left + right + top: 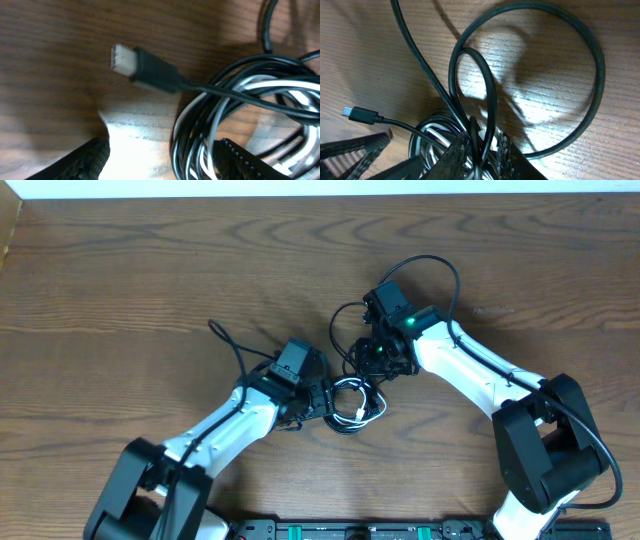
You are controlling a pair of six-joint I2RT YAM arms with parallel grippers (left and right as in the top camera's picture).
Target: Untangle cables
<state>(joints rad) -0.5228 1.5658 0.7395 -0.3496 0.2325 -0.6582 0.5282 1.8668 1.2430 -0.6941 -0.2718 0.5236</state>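
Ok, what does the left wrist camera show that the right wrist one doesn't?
Only left wrist: the left jaws spread either side of the coil's edge. Only right wrist: a wide loop of the black cable, one strand running between the right jaws. Both: the black plug and the white cable coiled with the black.
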